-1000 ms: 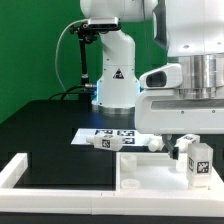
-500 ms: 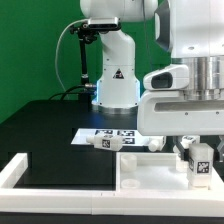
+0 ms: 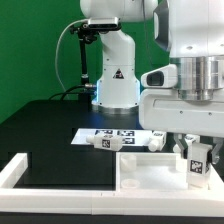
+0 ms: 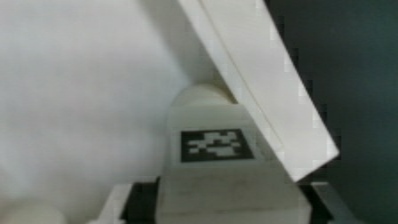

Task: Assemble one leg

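My gripper is shut on a leg, a stubby white block with a black-and-white tag. It holds the leg upright over the right part of the large white tray-like piece, at the exterior view's right. In the wrist view the leg sits between my fingers, close beside the tray's raised rim. My gripper clamps the leg's upper part. I cannot tell whether the leg touches the tray floor.
Three more legs lie on their sides by the marker board on the black table. The tray's long white arm reaches along the front left. The robot base stands behind.
My gripper has closed on the leg and the wrist has stayed where it was. The leg stays over the tray's right part. The loose legs have not moved.
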Controlling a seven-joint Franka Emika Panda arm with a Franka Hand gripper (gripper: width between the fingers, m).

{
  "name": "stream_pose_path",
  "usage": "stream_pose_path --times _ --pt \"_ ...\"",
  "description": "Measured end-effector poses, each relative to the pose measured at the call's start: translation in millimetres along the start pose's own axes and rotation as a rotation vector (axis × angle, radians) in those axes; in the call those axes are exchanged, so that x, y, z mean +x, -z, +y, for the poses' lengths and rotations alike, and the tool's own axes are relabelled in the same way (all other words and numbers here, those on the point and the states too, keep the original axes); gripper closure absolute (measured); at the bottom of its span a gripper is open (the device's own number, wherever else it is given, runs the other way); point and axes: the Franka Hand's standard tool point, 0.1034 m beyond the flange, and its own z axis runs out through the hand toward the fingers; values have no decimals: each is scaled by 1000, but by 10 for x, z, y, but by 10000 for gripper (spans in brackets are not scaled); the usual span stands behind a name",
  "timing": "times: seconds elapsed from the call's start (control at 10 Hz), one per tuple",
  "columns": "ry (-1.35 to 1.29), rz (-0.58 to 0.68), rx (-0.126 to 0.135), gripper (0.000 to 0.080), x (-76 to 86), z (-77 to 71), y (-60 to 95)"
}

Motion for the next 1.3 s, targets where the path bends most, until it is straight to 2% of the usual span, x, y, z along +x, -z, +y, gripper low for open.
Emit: stream_pose_path --times 0.2,0.4,0.5,0.6,0.7,0.8,0.9,1.0,1.1,1.3 --pt "-382 -44 28 514 17 21 -23" --pt "-534 -62 35 514 32 30 -10" --pt "-529 -62 33 505 26 33 -21" --pt "-444 -60 33 505 16 32 -24" --pt "-327 -62 34 320 -31 18 -35" --pt "-152 -54 17 208 -62 12 -32" --pt "88 -53 16 208 -39 36 -37" --pt "253 -67 13 159 -50 66 -55" --pt "279 -41 26 152 -136 23 -31" --pt "443 -37 24 151 -134 48 -43"
